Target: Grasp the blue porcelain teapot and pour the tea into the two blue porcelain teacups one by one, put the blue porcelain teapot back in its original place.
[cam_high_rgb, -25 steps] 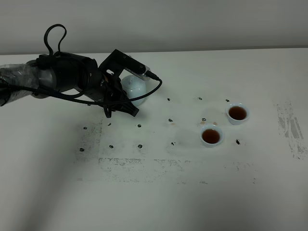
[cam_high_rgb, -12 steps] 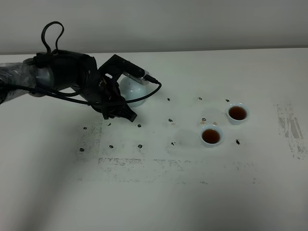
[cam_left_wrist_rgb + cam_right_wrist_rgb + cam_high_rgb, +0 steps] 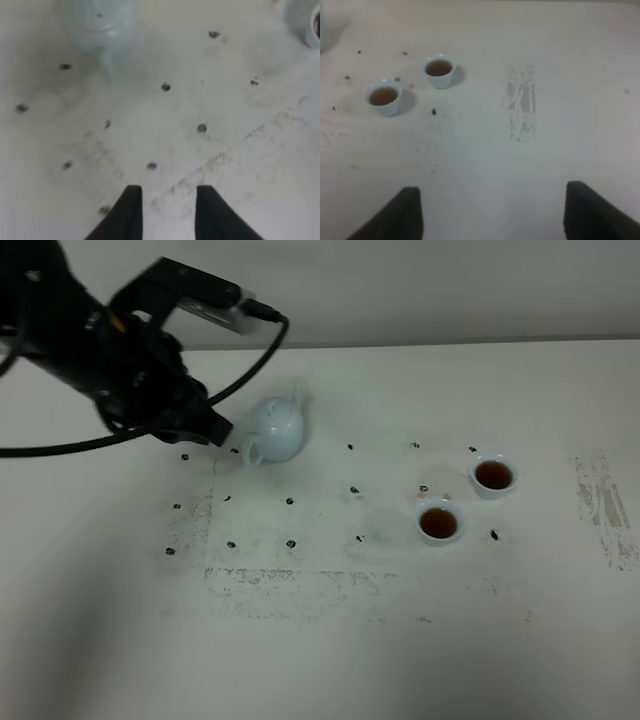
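The blue porcelain teapot (image 3: 276, 430) stands alone on the white table, left of centre, and shows blurred in the left wrist view (image 3: 100, 25). My left gripper (image 3: 214, 430) hovers just left of it, raised and apart from it, with its fingers (image 3: 132, 212) open and empty. The two blue porcelain teacups (image 3: 493, 476) (image 3: 439, 523) stand to the right, both holding brown tea. They also show in the right wrist view (image 3: 439, 69) (image 3: 383, 96). My right gripper (image 3: 495, 215) is wide open and empty, well away from the cups, and is out of the exterior view.
Small dark specks (image 3: 354, 490) dot the table around the teapot and cups. Scuffed grey patches lie at the front centre (image 3: 300, 580) and far right (image 3: 600, 505). A black cable (image 3: 262, 335) loops off my left arm. A wall runs along the back.
My left arm has let go of the teapot, risen and drawn back to the upper left. The teapot, hidden behind the gripper before, now stands in full view.
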